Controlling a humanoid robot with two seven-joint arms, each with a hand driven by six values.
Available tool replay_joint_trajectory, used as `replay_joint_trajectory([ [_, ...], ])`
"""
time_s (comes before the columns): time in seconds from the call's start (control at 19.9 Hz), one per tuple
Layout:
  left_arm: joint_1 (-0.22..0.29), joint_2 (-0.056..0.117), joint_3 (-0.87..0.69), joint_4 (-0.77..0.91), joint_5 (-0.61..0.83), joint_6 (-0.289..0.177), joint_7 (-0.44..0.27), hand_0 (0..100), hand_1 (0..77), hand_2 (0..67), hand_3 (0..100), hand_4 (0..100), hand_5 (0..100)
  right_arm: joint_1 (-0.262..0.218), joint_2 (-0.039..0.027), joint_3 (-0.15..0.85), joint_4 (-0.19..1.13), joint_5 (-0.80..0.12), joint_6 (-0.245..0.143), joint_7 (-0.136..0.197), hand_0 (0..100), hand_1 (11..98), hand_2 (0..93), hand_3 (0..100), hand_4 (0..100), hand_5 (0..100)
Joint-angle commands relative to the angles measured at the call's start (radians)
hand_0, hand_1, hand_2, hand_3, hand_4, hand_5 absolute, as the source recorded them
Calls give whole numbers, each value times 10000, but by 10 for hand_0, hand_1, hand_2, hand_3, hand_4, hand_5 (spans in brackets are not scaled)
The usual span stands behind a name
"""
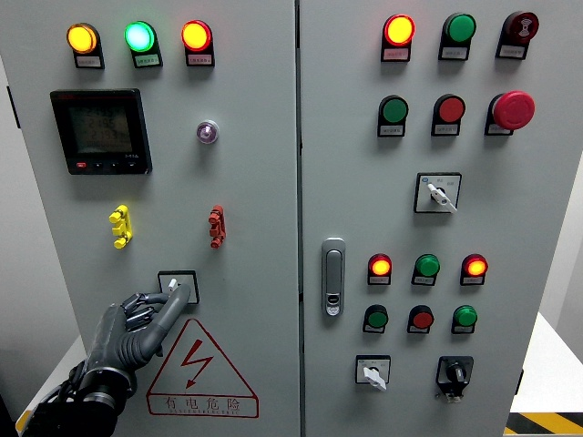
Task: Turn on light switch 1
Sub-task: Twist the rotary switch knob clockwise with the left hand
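A small rotary switch (176,284) with a white knob sits in a black-framed square low on the left cabinet door (246,182), just above the warning triangle. My left hand (160,308) comes up from the lower left. Its thumb (173,308) is stretched out and lies across the switch plate, its tip touching beside the knob. The other fingers are curled in to the left of it, one reaching to the knob. Part of the switch plate is hidden behind the thumb. My right hand is out of the picture.
Above the switch are a yellow toggle (120,226), a red toggle (216,227), a black meter display (100,130) and three lit lamps. A door handle (333,277) is on the right door, with push buttons, selector switches and a red emergency stop (513,110).
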Motion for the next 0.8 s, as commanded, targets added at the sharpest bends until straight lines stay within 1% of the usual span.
replay_joint_trajectory([
  [0.0, 0, 2, 8, 0, 0, -3, 2, 0, 553, 500, 929, 1000, 900, 0, 0, 7, 0, 0, -14, 0, 0, 198, 0, 198, 194, 105],
  [0.25, 0, 18, 8, 0, 0, -3, 48, 83, 545, 503, 930, 1000, 901, 0, 0, 7, 0, 0, 1, 0, 0, 197, 0, 198, 194, 105],
  [0.5, -15, 33, 8, 0, 0, -3, 171, 197, 533, 506, 931, 1000, 903, 0, 0, 7, 0, 0, 1, 0, 0, 196, 0, 198, 194, 105],
  [0.6, -76, 48, 8, 0, 0, -3, 247, 213, 531, 506, 931, 1000, 903, 0, 0, 7, 0, 0, -14, 0, 0, 196, 0, 198, 194, 105],
  [0.65, -77, 64, 8, 15, 0, -18, 293, 223, 527, 506, 932, 1000, 904, 0, -15, -8, 0, 0, 1, 0, 0, 194, 0, 198, 194, 105],
  [0.7, -77, 64, 8, 15, 0, -18, 309, 235, 521, 506, 932, 1000, 904, 0, 0, -8, 0, 0, -14, 0, 0, 193, 0, 198, 194, 105],
  [0.75, -77, 64, 8, 15, 0, -18, 309, 254, 510, 506, 932, 1000, 904, 0, 0, -8, 0, 0, -14, 0, 0, 193, 0, 198, 194, 105],
])
